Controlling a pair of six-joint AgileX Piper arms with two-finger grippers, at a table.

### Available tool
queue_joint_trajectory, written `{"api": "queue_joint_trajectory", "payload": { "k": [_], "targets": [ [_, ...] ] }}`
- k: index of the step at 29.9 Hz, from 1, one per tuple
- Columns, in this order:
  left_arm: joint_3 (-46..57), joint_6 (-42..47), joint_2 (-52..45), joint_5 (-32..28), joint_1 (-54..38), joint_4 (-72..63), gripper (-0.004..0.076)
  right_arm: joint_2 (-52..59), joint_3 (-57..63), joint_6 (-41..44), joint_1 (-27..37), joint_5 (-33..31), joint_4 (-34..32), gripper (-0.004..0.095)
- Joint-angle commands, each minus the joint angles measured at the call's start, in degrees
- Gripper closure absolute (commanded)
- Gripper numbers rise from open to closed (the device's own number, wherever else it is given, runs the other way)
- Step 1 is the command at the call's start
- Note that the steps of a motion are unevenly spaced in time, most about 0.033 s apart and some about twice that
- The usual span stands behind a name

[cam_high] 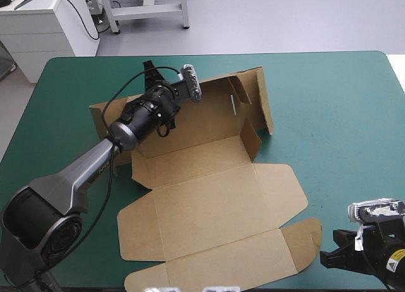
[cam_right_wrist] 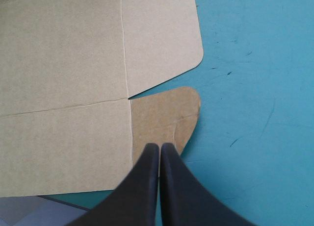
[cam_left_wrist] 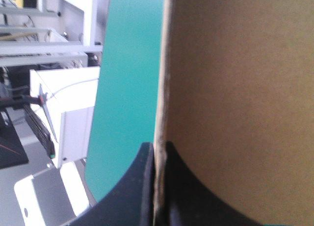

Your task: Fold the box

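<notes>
Near right corner: the right gripper (cam_right_wrist: 159,146) is parked, fingers pressed together, nothing held, tips over the rounded tab (cam_right_wrist: 169,118) of the box (cam_high: 209,203). The lid panels are laid flat mid-table on the teal-green cover (cam_high: 342,114). Farther back, the rear wall (cam_left_wrist: 235,88) is pinched at its edge by the left gripper (cam_left_wrist: 157,146). The wall should be raised along its crease and the pinch kept square; the base would likely slide unless pinned.

Open teal-green cover (cam_high: 354,114) right of the box (cam_high: 215,203) (raised walls (cam_high: 262,102) at its far end)
</notes>
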State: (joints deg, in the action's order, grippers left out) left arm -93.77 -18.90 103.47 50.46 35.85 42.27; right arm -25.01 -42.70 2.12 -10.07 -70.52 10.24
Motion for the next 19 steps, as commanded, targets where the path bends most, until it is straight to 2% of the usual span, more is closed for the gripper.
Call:
{"api": "queue_joint_trajectory", "payload": {
  "k": [1, 3, 6, 11, 13, 19],
  "targets": [
    [0.8, 4.0, -2.9, -4.2, 3.1, 7.4, 0.0731, -0.6, -1.3, 0.3, 0.2, 2.6, 0.7, 0.091],
    [4.0, 6.3, -2.9, -4.2, 5.0, 11.4, 0.0731, -0.6, -1.3, 0.5, 0.2, 2.6, 0.7, 0.091],
    [11.1, 14.9, -3.3, -4.3, 7.9, 21.9, 0.0731, -0.6, -1.3, 0.5, 0.2, 2.6, 0.8, 0.091],
    [25.1, 36.6, -6.3, -3.5, 13.6, 47.2, 0.0731, -0.6, -1.3, 0.5, 0.2, 3.3, 0.9, 0.091],
    [29.0, 40.6, -8.0, -2.2, 15.8, 51.4, 0.0731, -0.7, -1.3, 0.5, 0.2, 3.5, 0.9, 0.091],
    [35.1, 40.6, -12.5, 1.3, 20.1, 52.1, 0.0731, -0.7, -1.3, 1.9, 0.2, 4.7, -0.6, 0.091]
  ]
}}
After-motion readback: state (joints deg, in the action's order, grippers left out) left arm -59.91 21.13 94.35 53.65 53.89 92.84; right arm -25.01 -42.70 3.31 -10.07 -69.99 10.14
